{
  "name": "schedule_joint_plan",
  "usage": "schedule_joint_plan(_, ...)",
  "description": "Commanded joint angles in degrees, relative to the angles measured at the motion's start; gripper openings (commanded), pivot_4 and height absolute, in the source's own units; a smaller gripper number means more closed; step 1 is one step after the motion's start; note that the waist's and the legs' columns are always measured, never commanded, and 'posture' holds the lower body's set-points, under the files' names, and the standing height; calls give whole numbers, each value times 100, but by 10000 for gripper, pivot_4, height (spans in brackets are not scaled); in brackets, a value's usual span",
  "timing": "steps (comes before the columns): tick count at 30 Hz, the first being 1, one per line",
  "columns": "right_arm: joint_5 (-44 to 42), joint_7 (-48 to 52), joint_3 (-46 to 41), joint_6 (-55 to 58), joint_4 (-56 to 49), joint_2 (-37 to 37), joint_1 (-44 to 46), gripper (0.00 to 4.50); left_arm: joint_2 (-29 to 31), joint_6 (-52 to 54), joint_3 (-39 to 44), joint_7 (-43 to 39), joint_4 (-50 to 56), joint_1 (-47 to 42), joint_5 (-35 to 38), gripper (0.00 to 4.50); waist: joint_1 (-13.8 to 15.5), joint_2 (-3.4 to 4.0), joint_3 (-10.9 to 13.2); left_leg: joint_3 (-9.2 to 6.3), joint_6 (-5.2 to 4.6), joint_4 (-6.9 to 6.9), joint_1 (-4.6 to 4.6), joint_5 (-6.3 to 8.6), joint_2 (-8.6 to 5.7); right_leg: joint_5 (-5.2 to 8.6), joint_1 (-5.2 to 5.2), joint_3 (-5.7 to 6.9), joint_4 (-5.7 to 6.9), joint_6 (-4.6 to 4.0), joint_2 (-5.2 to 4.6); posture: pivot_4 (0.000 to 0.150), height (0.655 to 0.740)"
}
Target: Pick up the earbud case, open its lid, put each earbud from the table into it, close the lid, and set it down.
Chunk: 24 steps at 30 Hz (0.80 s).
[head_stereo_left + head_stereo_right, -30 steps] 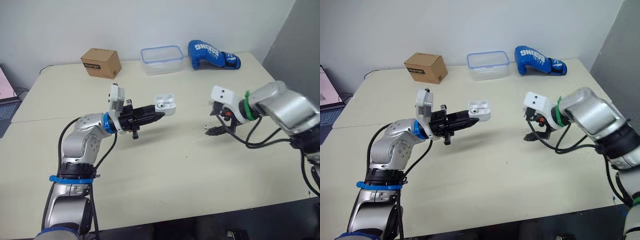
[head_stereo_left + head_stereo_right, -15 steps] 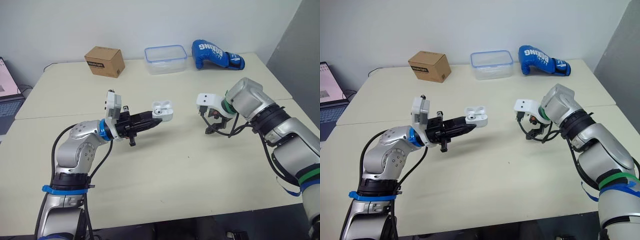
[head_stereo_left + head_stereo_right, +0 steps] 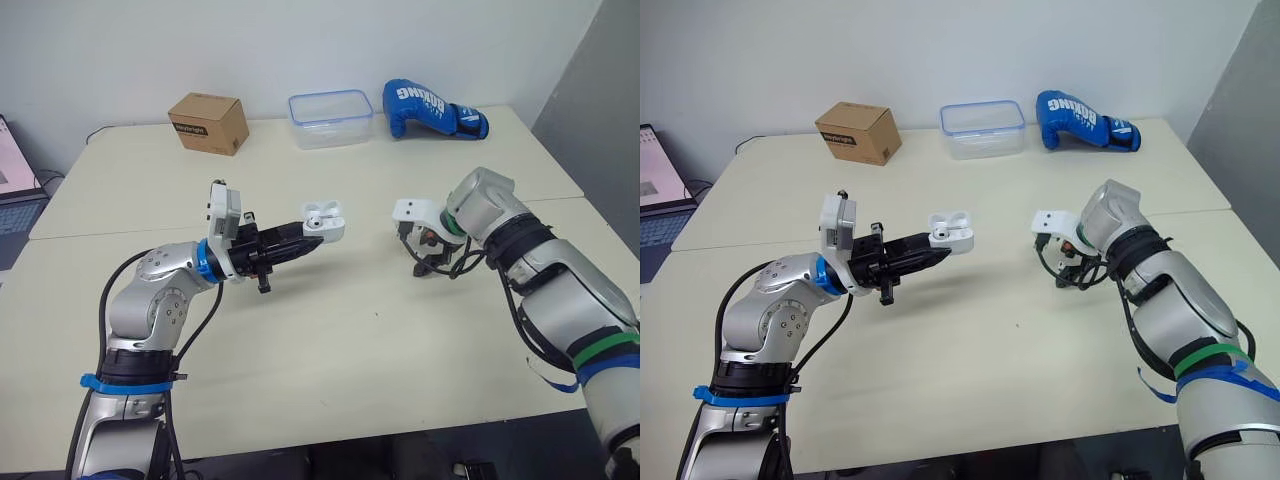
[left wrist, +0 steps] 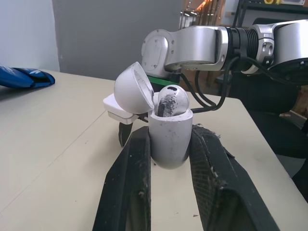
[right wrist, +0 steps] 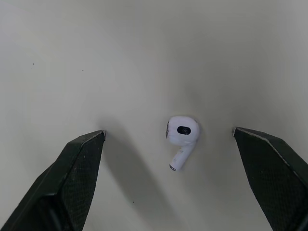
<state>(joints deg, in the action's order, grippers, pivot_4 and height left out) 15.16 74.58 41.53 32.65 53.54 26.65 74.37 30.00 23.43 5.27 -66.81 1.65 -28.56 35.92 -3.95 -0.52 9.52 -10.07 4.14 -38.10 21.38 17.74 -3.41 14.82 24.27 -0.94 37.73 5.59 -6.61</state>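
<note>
Right tool [image 3: 425, 258] down over loose earbud [image 5: 182, 134]
Eye view: left tool [image 3: 312, 230] clamps the open case [image 3: 327, 217] above the bench [image 3: 330, 340]; right tool has dropped to bench level. Box [image 3: 209, 123], tub [image 3: 327, 105] and glove [image 3: 430, 108] lie far off. Left wrist: 1 seated earbud [image 4: 171, 101]. Right wrist: fingers [image 5: 77, 163] wide, straddling the loose earbud; grasp likely next.

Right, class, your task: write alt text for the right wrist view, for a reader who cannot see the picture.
A single white earbud lies on the pale table, between the two black fingers of the right gripper. The fingers are spread wide open, one on either side of the earbud, and neither touches it.
</note>
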Motion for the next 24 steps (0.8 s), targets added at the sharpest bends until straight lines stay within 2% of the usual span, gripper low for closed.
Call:
schedule_joint_plan(1, 194, -124, -213, -193, 193, -41, 164, 40618, 18, -58, 89, 39, 182, -23, 94, 7562, -4, 0, 0, 0, 0, 0, 0, 0, 0, 0, 0, 0, 1, 0, 0, 1500, 7307)
schedule_joint_plan(4, 281, -78, -295, -246, 296, -84, 183, 31691, 25, -36, 88, 60, 211, -10, 102, 7562, -5, 0, 0, 0, 0, 0, -1, 0, 0, 0, 0, 0, 2, 0, 0, 1500, 7307)
schedule_joint_plan(22, 589, -53, -587, -320, 430, -238, 217, 31691, 0, -59, 26, 95, 190, -39, 97, 7562, -47, 1, -1, 0, 1, -2, -1, 0, 0, 0, -1, -1, 5, 0, 0, 1500, 7307)
schedule_joint_plan(24, 601, -56, -599, -321, 426, -245, 214, 27787, -7, -57, 24, 104, 195, -36, 100, 7562, -55, 1, -1, 0, 0, -2, -1, 0, 0, 0, 0, -1, 5, 0, 0, 1500, 7307)
